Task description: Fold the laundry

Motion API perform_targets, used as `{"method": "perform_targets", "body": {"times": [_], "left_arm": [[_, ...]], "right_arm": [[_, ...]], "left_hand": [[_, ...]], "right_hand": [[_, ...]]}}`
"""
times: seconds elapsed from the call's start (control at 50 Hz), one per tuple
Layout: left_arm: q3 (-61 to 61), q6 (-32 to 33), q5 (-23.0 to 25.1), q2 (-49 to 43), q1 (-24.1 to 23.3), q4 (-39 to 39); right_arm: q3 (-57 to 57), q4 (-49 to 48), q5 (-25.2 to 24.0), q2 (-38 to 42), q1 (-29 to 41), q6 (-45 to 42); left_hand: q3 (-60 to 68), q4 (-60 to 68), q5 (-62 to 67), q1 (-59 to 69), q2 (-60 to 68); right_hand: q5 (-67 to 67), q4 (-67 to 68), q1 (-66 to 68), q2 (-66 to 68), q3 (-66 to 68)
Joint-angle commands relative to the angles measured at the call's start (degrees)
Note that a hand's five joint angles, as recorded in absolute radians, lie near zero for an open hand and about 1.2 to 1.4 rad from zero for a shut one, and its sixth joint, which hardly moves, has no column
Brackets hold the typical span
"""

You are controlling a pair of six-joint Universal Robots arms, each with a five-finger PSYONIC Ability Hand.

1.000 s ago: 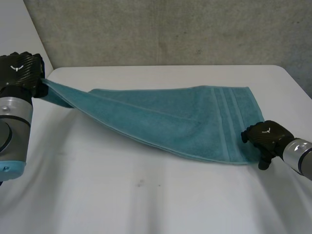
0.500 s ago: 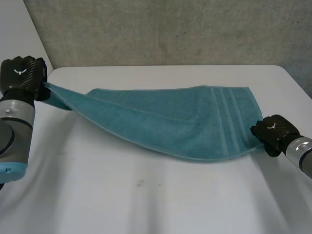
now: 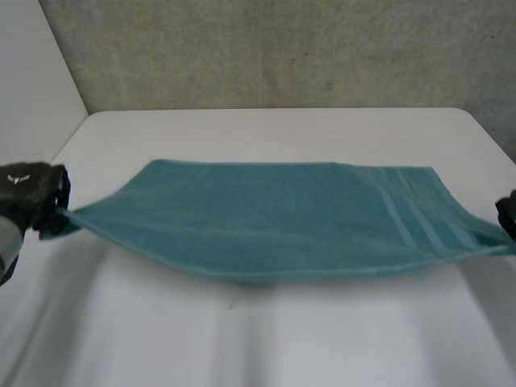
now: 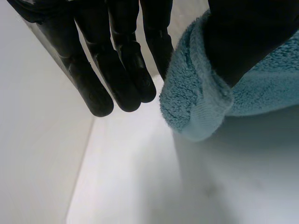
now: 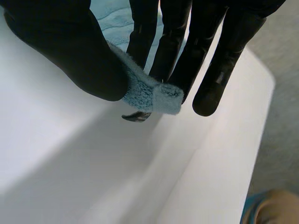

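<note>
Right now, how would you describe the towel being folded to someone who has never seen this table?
Find the white table before the grey wall. Across its middle a teal terry towel is stretched between the left hand and the right hand, each pinching a corner. Its teal stands out from white table and black hands, and woven stripes cross it near the right hand's end.

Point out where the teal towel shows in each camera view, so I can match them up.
Head view: the towel spans the middle, held up between the left robot hand and the right robot hand.
Left wrist view: one towel corner, pinched by that hand's thumb against its fingers.
Right wrist view: one towel corner, pinched between thumb and fingers.
Shared landmark: the white table beneath the towel.
</note>
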Motion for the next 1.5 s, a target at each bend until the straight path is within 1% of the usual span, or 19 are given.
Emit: {"method": "perform_targets", "body": {"times": [0.02,0.1,0.24,0.26,0.3,0.44,0.54,0.7,0.84,0.86,0.9,0.92,0.94,0.96,1.04,1.06,1.16,1.36,1.5], "left_arm": [[-5.0,6.4,6.8,5.2,4.1,-6.9],[-4.3,6.4,9.2,4.2,4.7,-4.8],[3.0,6.6,8.9,-8.9,1.8,4.9],[7.3,6.5,8.7,-13.9,0.1,6.9],[8.9,6.4,8.7,-15.6,-0.3,7.5],[25.0,6.5,3.9,-30.8,-3.9,9.9],[39.2,6.8,0.9,-43.4,-6.0,9.8],[52.2,6.9,0.1,-54.3,-6.5,11.5],[56.1,7.6,0.4,-59.6,-7.2,14.4],[55.8,7.6,0.7,-59.6,-7.6,15.3],[54.2,7.8,1.2,-59.4,-8.2,17.4],[54.2,7.8,1.2,-59.4,-8.2,17.4],[50.0,9.3,1.9,-58.6,-9.3,21.6],[48.7,10.2,2.2,-57.9,-9.5,22.9],[44.2,14.5,2.5,-55.1,-10.4,28.2],[40.9,17.9,1.9,-52.5,-10.8,31.8],[37.7,18.4,1.3,-48.0,-10.8,32.4],[25.4,13.1,0.9,-33.7,-9.4,26.8],[22.7,9.0,1.2,-30.4,-6.5,20.4]], "right_arm": [[-0.2,5.6,-1.9,-1.6,-3.2,-8.3],[-1.9,0.5,-3.3,0.2,-3.1,-5.2],[-7.3,-8.1,-3.0,11.0,-0.2,1.0],[-9.6,-9.5,-2.6,13.2,2.1,2.5],[-15.0,-12.1,-1.2,18.4,5.8,5.5],[-24.2,-17.1,3.8,27.7,10.6,8.5],[-34.4,-25.4,8.0,37.2,14.8,11.1],[-44.9,-31.2,13.3,47.7,18.3,11.1],[-50.8,-31.7,15.6,53.8,20.6,11.1],[-50.8,-31.7,15.6,53.8,20.6,11.1],[-51.0,-31.9,16.3,54.0,21.3,11.3],[-51.0,-32.0,17.3,53.9,21.5,11.6],[-51.0,-32.0,17.3,53.9,21.5,11.6],[-50.9,-32.3,18.5,53.5,21.6,11.9],[-49.4,-33.9,19.4,51.5,21.9,13.8],[-47.4,-34.1,19.2,47.4,21.7,15.7],[-41.4,-34.1,18.7,38.7,21.3,19.7],[-23.3,-31.1,13.0,23.6,19.1,21.5],[-15.1,-26.6,9.8,19.6,14.8,21.6]], "left_hand": [[11.6,11.5,15.1,14.9,11.2],[11.6,11.5,15.1,14.9,11.2],[11.6,11.5,15.1,14.9,11.2],[11.6,11.5,15.1,14.9,11.2],[11.6,11.5,15.1,14.9,11.2],[11.6,11.5,15.1,14.9,11.2],[11.6,11.5,15.1,14.9,11.2],[11.6,11.5,15.1,14.9,11.2],[11.6,11.5,15.1,14.9,11.2],[10.3,10.2,13.8,13.6,9.9],[-12.3,-12.4,-8.8,-9.0,-12.7],[-12.4,-12.5,-8.9,-9.1,-12.9],[-54.1,-54.1,-50.5,-50.8,-54.5],[-56.5,-56.6,-52.9,-53.2,-56.9],[-58.0,-58.1,-54.5,-54.7,-58.5],[-58.2,-58.3,-54.6,-54.9,-58.6],[-58.0,-58.1,-54.5,-54.7,-58.5],[-58.0,-58.1,-54.5,-54.7,-58.5],[-57.8,-57.9,-54.3,-54.6,-58.3]], "right_hand": [[14.1,11.7,24.3,12.8,12.5],[14.1,11.7,24.3,12.8,12.5],[14.1,11.7,24.3,12.8,12.5],[14.1,11.7,24.3,12.8,12.5],[14.1,11.7,24.3,12.8,12.5],[14.1,11.7,24.3,12.8,12.5],[14.1,11.7,24.3,12.8,12.5],[14.1,11.7,24.3,12.8,12.5],[13.8,11.5,24.0,12.5,12.2],[13.8,11.5,24.0,12.5,12.2],[-48.1,-50.5,-37.9,-49.5,-49.8],[-55.9,-58.3,-45.7,-57.2,-57.5],[-55.9,-58.3,-45.7,-57.2,-57.5],[-55.9,-58.3,-45.7,-57.2,-57.5],[-55.9,-58.3,-45.7,-57.2,-57.5],[-55.9,-58.3,-45.7,-57.2,-57.5],[-55.9,-58.3,-45.7,-57.2,-57.5],[-55.9,-58.3,-45.7,-57.2,-57.5],[-55.9,-58.3,-45.7,-57.2,-57.5]]}}
